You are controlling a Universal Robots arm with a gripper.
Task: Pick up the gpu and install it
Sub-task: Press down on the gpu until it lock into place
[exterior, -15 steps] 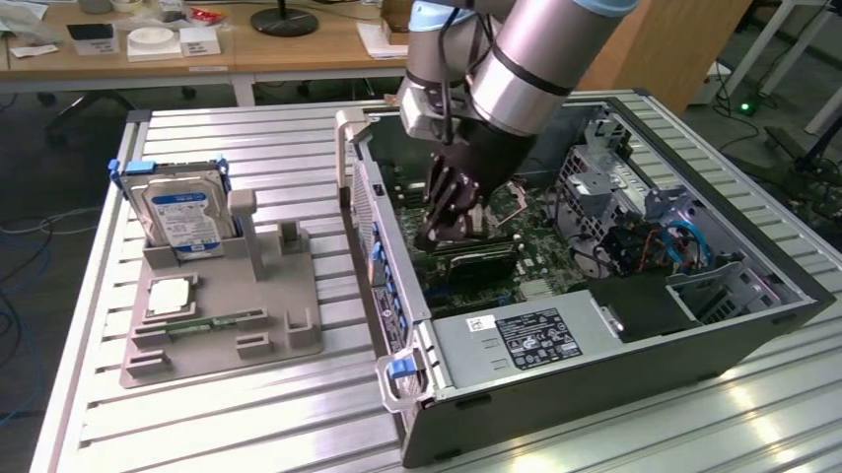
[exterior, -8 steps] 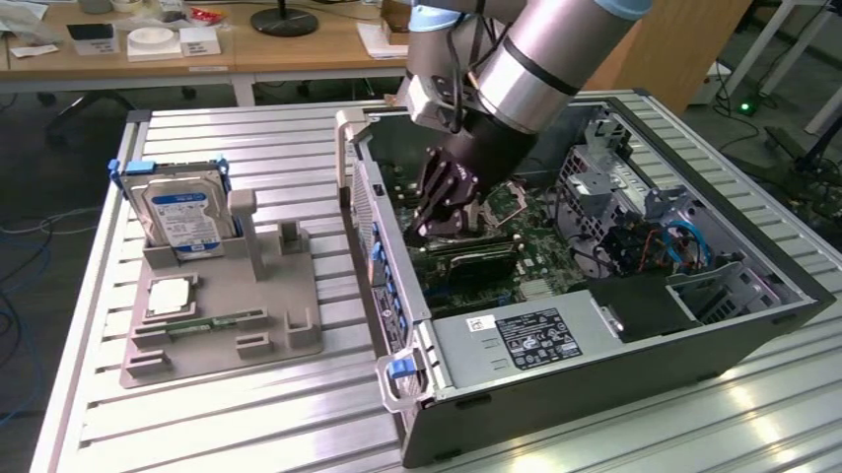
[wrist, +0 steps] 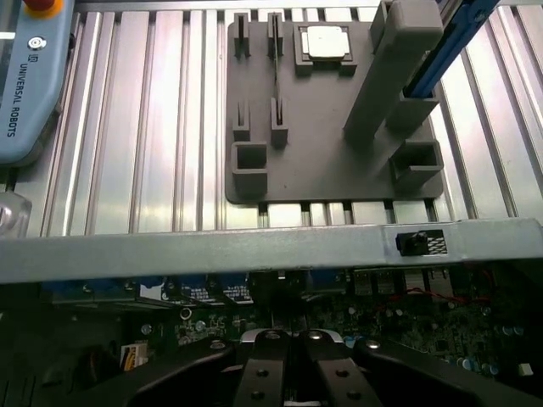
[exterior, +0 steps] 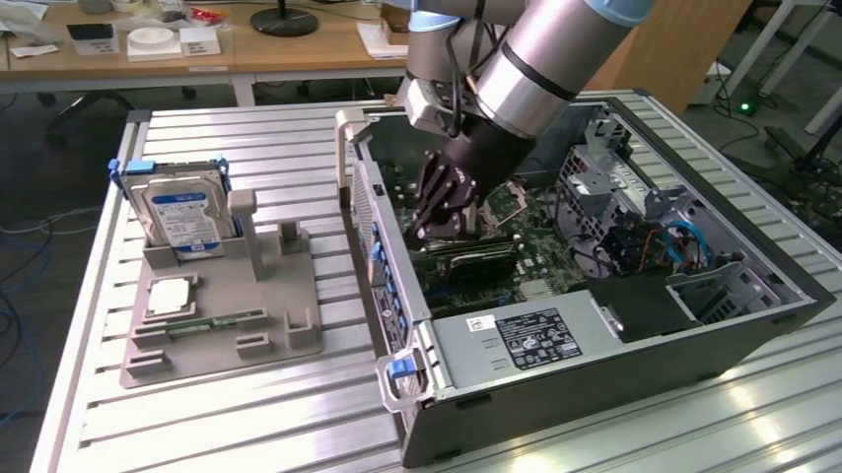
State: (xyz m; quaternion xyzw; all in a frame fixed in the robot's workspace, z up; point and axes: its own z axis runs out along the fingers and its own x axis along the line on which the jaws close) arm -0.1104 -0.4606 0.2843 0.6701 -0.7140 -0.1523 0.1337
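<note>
A: Exterior view: where is the arm in relation to the open black and silver computer case [exterior: 553, 394]?

B: The silver arm reaches down into the case. Its black gripper [exterior: 445, 229] sits low over the green motherboard [exterior: 526, 251], near the case's side wall that faces the ribbed metal table.

A: And the fingers?

B: In the wrist view the two black fingers [wrist: 263, 373] are drawn together, tips almost meeting. Between them and the motherboard in the exterior view lies a thin dark green card, the gpu [exterior: 476, 258], standing on edge along the board just below the gripper. Whether the fingers pinch its top edge or only rest above it, I cannot tell.

A: How would that card handle?

B: My judgement: light, stiff and flat, but fragile. Small parts on its faces would not like squeezing. The bare top edge is the safest place to hold, keeping it upright so the bottom edge meets the slot squarely.

A: What sits outside the case?

B: Beside the case, on the table, is a grey plastic holder tray [exterior: 270, 310]. A boxy silver hard drive with a blue and white label [exterior: 181, 219] stands in it, on the end far from the case.
</note>
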